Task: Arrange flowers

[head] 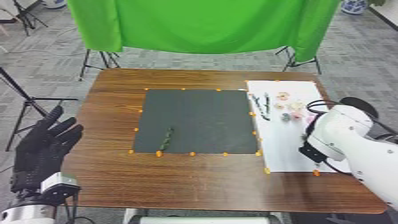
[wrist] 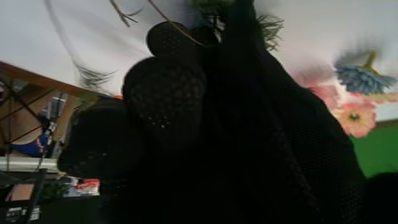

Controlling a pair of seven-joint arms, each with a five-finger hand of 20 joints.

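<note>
Probably choosing among the flowers (wrist: 354, 119) on the white sheet (head: 286, 155) with the right hand (wrist: 266, 130) above it, being unable to tell whether grasping or empty, needing light pinching to avoid crushing, and having the relaxed, open left hand (head: 40, 145) and a sprig (head: 167, 139) left of the sheet.

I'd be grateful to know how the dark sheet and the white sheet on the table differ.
The dark sheet is charcoal grey and wider from left to right, while the white sheet is pale and longer from front to back. The dark sheet carries one green stem near its front edge; the white sheet carries several flowers. Both lie flat on the table, with orange markers along their edges.
</note>
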